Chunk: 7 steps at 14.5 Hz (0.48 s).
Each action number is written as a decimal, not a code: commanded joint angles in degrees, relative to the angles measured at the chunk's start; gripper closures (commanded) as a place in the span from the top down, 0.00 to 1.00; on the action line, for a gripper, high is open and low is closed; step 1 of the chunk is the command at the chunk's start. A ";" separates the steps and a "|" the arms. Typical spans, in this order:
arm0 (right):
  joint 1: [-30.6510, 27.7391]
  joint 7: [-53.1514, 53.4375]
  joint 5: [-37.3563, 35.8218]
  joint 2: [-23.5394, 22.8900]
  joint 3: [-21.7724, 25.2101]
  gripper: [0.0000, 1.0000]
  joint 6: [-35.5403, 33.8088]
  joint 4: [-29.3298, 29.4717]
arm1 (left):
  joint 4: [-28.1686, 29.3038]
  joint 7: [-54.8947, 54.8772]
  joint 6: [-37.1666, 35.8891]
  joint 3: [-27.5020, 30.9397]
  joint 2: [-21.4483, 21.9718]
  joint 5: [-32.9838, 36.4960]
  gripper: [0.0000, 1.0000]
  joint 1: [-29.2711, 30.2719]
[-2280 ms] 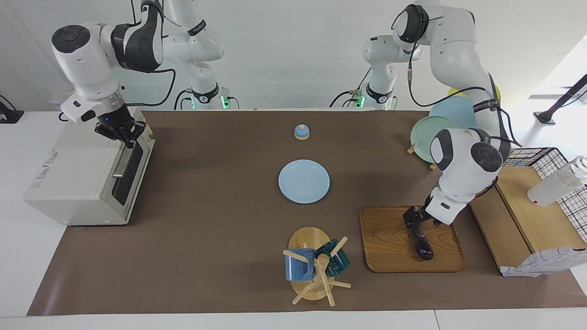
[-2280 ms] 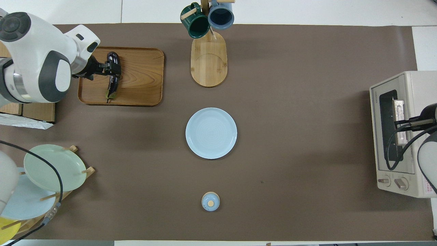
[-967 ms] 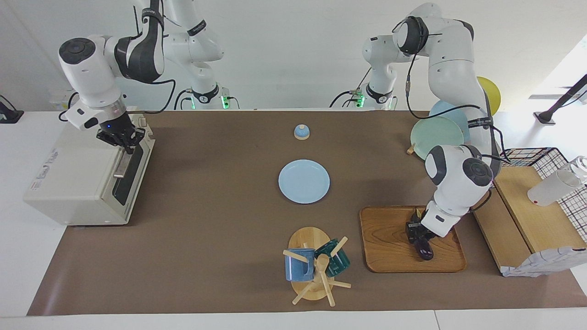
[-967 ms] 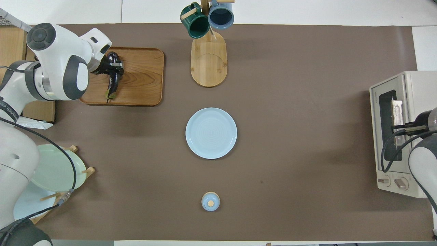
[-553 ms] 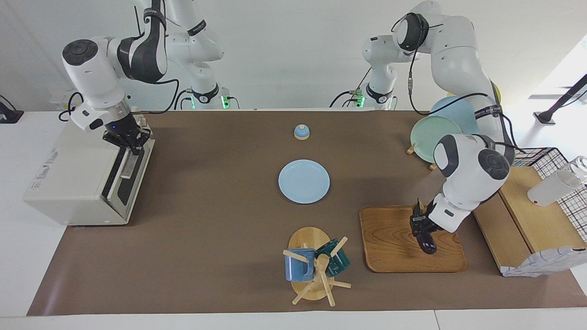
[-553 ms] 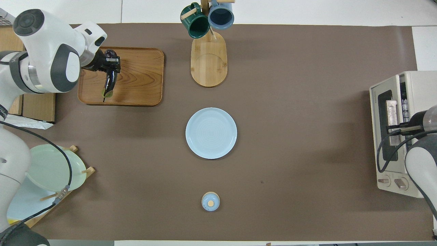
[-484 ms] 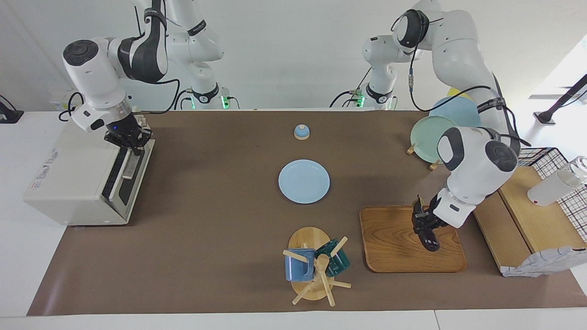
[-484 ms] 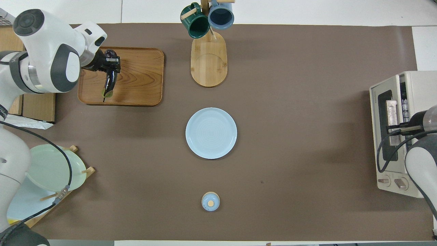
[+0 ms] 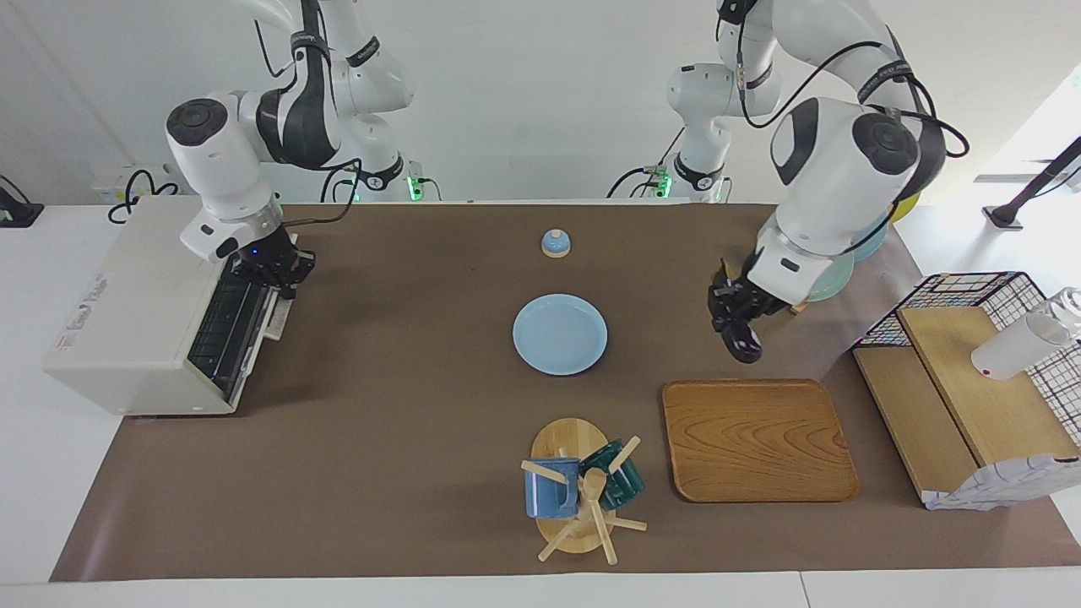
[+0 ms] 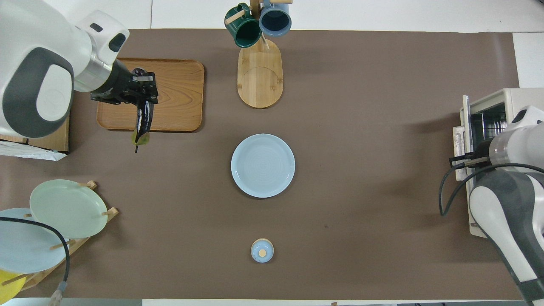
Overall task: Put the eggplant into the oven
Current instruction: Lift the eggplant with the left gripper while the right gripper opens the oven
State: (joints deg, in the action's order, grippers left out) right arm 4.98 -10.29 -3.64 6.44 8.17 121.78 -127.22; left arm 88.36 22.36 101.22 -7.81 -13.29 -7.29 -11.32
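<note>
Clamped in left end effector (image 9: 733,311), eggplant (image 9: 743,341), apparently airborne

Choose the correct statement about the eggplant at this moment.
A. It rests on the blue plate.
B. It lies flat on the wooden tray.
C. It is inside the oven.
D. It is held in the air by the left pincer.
D: the left pincer is shut on the eggplant, which hangs clear of the wooden tray, while the oven stands at the right arm's end of the table.
</note>
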 commanded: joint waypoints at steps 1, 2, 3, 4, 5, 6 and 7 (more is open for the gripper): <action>0.28 0.44 -0.84 -4.85 0.36 0.00 8.03 -0.57 | 11.36 5.13 6.33 0.95 5.46 -2.20 0.00 -6.58; 0.91 2.10 -0.93 -5.73 0.36 0.00 8.99 -0.66 | 16.01 6.19 11.15 0.95 7.30 -3.94 0.00 -9.04; 1.69 4.03 -0.93 -6.70 0.36 0.00 10.14 -0.83 | 21.19 7.77 17.89 0.95 8.97 -5.00 0.00 -11.85; 2.31 5.18 -0.93 -7.32 0.36 0.00 11.63 -1.62 | 24.20 10.22 23.53 0.95 8.73 -5.01 0.00 -15.53; 2.49 5.45 -0.93 -7.50 0.36 0.00 14.69 -3.02 | 25.19 11.99 27.42 1.04 7.16 -5.01 0.00 -17.92; 3.45 5.45 -0.93 -7.58 0.36 0.00 17.24 -4.08 | 25.29 12.01 28.76 1.04 5.58 -5.01 0.00 -19.08; 3.90 5.45 -0.93 -8.02 0.36 0.00 18.48 -4.70 | 25.29 11.83 29.56 1.04 4.78 -5.01 0.00 -19.70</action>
State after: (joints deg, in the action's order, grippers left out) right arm 9.03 -4.98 -3.45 -0.81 7.88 135.87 -130.60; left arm 111.50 34.25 127.64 -8.00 -8.44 -11.13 -29.40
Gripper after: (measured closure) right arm 0.991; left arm 0.643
